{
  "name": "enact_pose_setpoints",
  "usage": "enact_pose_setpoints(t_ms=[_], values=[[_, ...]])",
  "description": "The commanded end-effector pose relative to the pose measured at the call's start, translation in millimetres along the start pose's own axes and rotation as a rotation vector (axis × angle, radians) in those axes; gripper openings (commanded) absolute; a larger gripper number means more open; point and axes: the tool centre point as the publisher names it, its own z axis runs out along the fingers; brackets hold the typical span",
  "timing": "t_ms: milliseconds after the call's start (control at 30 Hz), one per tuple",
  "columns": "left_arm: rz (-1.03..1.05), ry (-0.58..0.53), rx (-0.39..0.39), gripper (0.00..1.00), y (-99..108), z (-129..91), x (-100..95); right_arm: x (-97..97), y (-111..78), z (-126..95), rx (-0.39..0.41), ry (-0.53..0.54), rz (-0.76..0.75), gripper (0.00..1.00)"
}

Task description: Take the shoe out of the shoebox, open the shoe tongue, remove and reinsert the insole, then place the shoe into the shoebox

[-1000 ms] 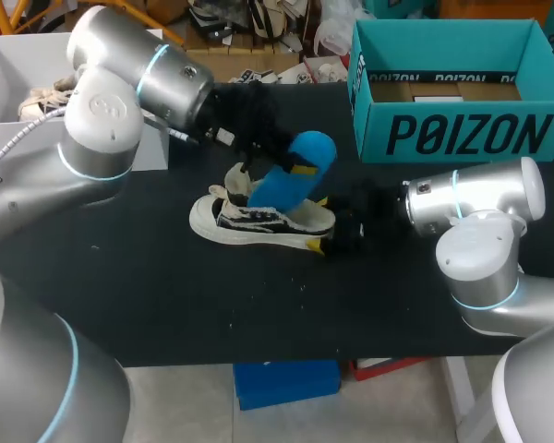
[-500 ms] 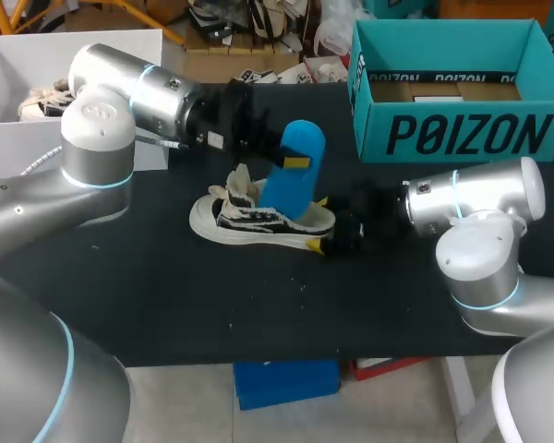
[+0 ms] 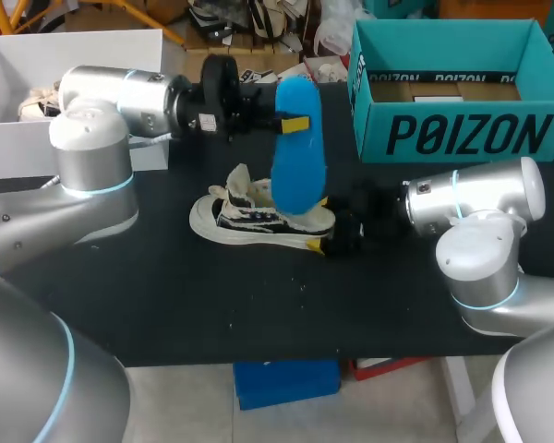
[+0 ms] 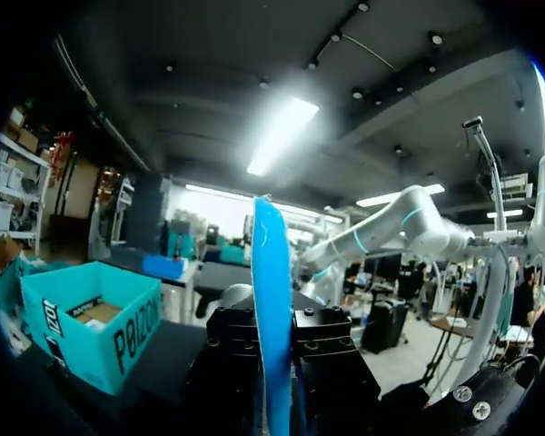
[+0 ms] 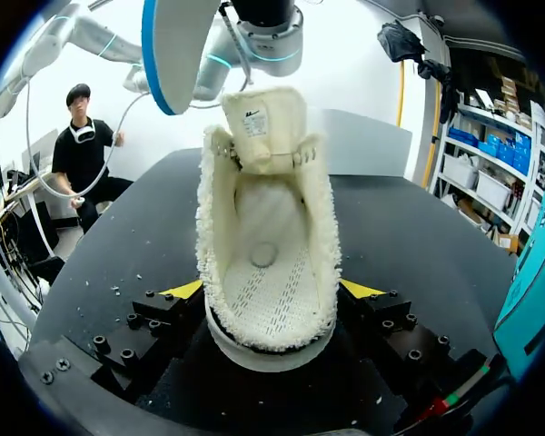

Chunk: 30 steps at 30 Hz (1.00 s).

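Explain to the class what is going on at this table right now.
The left hand grips the blue insole and holds it upright above the shoe, apparently clear of it. The right hand clamps the shoe's heel on the black table, with the tongue folded open. The open teal shoebox stands at the table's far right, and the shoe is not in it.

The insole (image 3: 300, 175), frame centre, is blue. The shoe (image 3: 249, 220) below is white with black-striped sides. The shoebox (image 3: 452, 134), upper right, is teal with black lettering.
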Motion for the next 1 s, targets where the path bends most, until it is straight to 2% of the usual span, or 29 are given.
enact_pose_setpoints(t_ms=[33, 67, 167, 233, 300, 367, 533, 767, 1000], values=[[-0.045, -0.097, -0.007, 0.0, -16.4, 4.2, 16.7, -0.2, -1.3, 0.5, 0.002, 0.001, 0.001, 0.0], [-0.075, -0.099, 0.019, 0.0, -21.0, 5.6, 19.7, -0.2, -1.3, 0.5, 0.002, 0.001, 0.001, 0.0], [-0.104, -0.123, 0.021, 0.0, -33.1, 9.7, 28.0, -0.2, -1.3, 0.5, 0.002, 0.001, 0.001, 0.0], [-0.112, -0.148, 0.0, 0.0, -40.5, 11.2, 33.5, -0.2, -1.3, 0.5, 0.002, 0.001, 0.001, 0.0], [-0.128, -0.164, 0.019, 0.0, -49.4, 12.9, 40.2, -0.2, -1.3, 0.5, 0.002, 0.001, 0.001, 0.0], [-0.108, -0.195, -0.012, 0.0, -57.9, 13.2, 46.2, -0.2, -1.3, 0.5, 0.002, 0.001, 0.001, 0.0], [-0.104, -0.214, 0.002, 0.0, -74.4, 13.9, 60.5, -0.2, -1.3, 0.5, 0.002, 0.001, 0.001, 0.0], [-0.081, -0.255, 0.028, 0.0, -86.3, 10.8, 70.9, -0.2, -1.3, 0.5, 0.002, 0.001, 0.001, 0.0], [-0.081, -0.255, 0.028, 0.0, -86.3, 10.8, 70.9, -0.2, -1.3, 0.5, 0.002, 0.001, 0.001, 0.0]])
